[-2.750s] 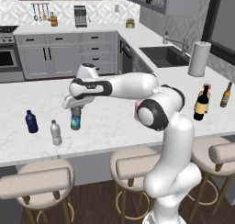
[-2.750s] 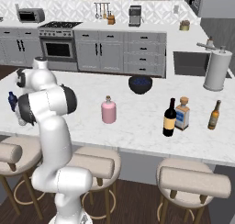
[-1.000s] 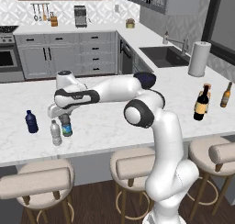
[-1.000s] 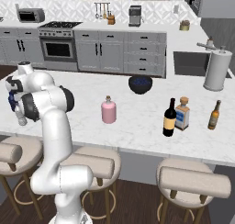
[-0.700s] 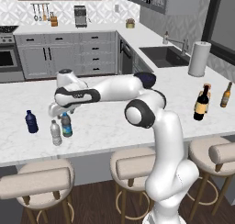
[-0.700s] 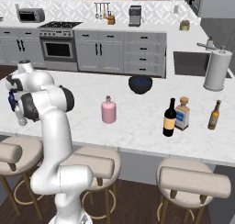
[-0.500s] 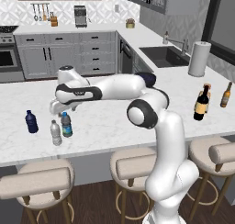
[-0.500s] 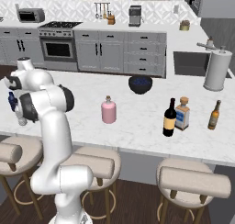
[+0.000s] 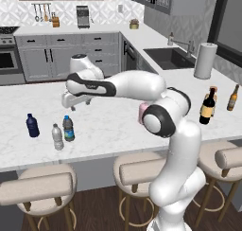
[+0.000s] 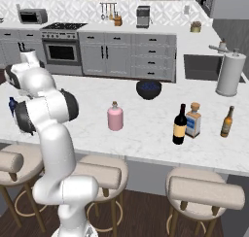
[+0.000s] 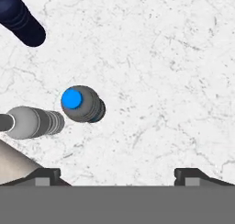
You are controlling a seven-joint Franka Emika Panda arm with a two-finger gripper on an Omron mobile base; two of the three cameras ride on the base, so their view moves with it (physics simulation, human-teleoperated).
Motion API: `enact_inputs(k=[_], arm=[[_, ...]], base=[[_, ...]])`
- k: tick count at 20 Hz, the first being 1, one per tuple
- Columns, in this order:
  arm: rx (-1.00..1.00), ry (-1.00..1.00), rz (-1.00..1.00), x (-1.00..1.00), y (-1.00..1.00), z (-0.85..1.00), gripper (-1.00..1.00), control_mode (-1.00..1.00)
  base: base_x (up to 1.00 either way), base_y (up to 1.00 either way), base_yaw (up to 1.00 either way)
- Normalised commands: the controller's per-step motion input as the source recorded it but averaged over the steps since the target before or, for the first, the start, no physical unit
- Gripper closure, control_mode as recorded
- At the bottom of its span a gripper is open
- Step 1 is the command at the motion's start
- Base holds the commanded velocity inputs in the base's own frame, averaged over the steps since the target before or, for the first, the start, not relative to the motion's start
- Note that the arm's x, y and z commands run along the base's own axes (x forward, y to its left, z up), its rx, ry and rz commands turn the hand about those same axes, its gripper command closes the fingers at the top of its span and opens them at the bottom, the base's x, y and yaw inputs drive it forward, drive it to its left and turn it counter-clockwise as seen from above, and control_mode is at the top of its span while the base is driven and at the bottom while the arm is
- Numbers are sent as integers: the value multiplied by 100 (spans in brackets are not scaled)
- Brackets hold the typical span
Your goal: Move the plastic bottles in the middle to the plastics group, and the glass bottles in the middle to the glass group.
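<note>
Hovering above the white marble counter [image 9: 118, 130], my hand [image 9: 74, 101] has its fingers spread wide with nothing between them. Just below it stands the blue-capped plastic bottle [image 9: 68, 128], upright on the counter and free of the fingers; in the hand view its blue cap [image 11: 72, 98] sits left of centre. I cannot read any writing on its teal label. Beside it stands the clear grey bottle [image 9: 57, 137], with the navy bottle [image 9: 31, 125] further left. Well away to my right I see the pink bottle [image 10: 115, 117], then the black wine bottle [image 10: 180, 125], amber liquor bottle [image 10: 193, 121] and beer bottle [image 10: 226, 122].
</note>
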Motion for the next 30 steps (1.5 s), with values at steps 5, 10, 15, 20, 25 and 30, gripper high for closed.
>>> enact_inputs(k=[5, 10, 15, 20, 25, 30], arm=[[0, -2, -12, -8, -100, 20, -100, -100], [1, 0, -22, -13, -100, 26, -100, -100], [2, 0, -28, -19, -100, 29, -100, -100], [8, 0, -30, -9, -100, 10, -100, -100], [1, 0, -28, 10, -100, 7, -100, -100], [-2, 1, -19, 25, -90, 4, -100, -100]], base=[[0, 0, 0], [0, 0, 0], [0, 0, 0], [0, 0, 0], [0, 0, 0], [0, 0, 0]])
